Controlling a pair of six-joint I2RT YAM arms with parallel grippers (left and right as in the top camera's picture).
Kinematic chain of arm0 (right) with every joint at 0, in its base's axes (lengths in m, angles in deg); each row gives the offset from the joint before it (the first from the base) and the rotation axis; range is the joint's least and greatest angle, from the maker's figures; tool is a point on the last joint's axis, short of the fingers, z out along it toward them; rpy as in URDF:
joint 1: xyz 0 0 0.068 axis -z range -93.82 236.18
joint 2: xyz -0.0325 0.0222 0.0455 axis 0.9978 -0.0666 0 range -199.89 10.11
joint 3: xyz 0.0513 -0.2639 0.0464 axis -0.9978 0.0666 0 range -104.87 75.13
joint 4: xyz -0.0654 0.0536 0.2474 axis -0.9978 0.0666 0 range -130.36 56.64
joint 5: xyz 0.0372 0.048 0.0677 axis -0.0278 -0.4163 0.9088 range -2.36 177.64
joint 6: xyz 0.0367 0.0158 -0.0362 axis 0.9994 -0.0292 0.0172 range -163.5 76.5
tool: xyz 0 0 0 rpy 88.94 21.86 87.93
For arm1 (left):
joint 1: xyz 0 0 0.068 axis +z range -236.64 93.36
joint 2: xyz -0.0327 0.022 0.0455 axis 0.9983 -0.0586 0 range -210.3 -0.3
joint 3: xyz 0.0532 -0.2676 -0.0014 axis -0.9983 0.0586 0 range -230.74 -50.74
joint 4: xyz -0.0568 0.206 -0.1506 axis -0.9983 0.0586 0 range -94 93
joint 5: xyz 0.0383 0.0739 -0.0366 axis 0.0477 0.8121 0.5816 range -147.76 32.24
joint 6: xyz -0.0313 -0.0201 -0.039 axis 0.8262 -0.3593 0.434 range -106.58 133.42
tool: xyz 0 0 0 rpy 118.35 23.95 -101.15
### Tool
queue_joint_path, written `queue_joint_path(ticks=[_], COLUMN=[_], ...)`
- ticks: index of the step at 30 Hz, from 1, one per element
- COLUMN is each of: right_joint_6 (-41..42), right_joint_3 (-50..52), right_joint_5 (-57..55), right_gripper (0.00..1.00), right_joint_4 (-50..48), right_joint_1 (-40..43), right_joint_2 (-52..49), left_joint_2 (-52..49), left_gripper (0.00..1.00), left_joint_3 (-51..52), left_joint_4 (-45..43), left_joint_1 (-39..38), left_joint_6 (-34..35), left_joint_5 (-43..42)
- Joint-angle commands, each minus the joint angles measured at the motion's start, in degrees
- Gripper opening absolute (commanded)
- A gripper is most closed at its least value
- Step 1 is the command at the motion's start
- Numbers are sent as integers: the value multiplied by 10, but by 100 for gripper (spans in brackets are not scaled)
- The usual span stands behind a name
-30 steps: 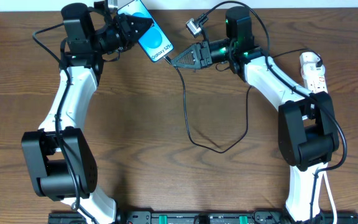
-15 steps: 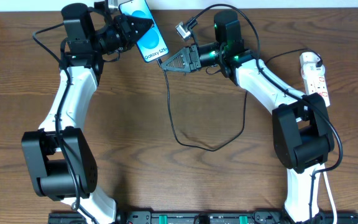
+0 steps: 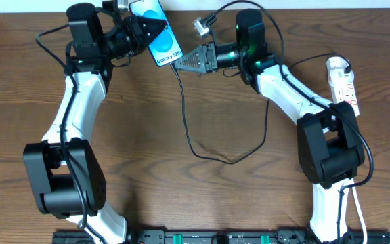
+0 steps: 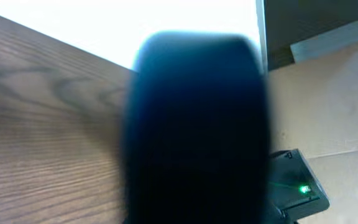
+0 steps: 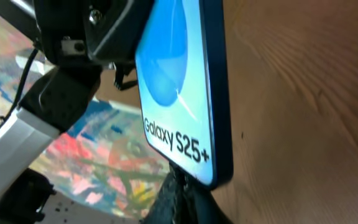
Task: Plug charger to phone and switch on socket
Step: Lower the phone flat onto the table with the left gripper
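The left claw (image 3: 146,28) is closed on the upper end of the Galaxy S25+ phone (image 3: 162,39) and holds it at the far edge of the surface (image 3: 181,203), a little left of the middle. The blue screen faces up, and the bottom end slants toward the right arm. The right claw (image 3: 181,64) is clamped shut on the connector end of the charger cable (image 3: 188,132), with its tip right at the phone's bottom edge. In the right wrist view a dark tip meets that edge just under the "S25+" lettering, but it is too blurred to tell whether the connector is seated. From the claw the thin black cable drops toward the middle of the surface, loops round, and climbs back along the right arm. The white power strip (image 3: 342,85) lies along the right edge of the surface, well apart from both claws. The left wrist view shows a blurred dark shape over the wood grain and a dark part with a green light at the lower right.
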Motion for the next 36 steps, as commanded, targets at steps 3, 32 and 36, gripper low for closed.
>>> queue_joint_path(ticks=[3, 32, 36], right_joint_6=[13, -284, -305], right_joint_3=[-12, -12, -12], right_joint_5=[-69, -230, -285], right_gripper=[1, 26, 26], right_joint_4=[-17, 385, 410], right_joint_1=[2, 82, 78], right_joint_2=[19, 19, 19], left_joint_2=[12, 6, -7], left_gripper=[7, 7, 7], left_joint_3=[-5, -4, -4], left_joint_4=[22, 348, 417], left_joint_1=[-14, -16, -18], left_joint_6=[1, -308, -394], left_joint_5=[-61, -85, -85])
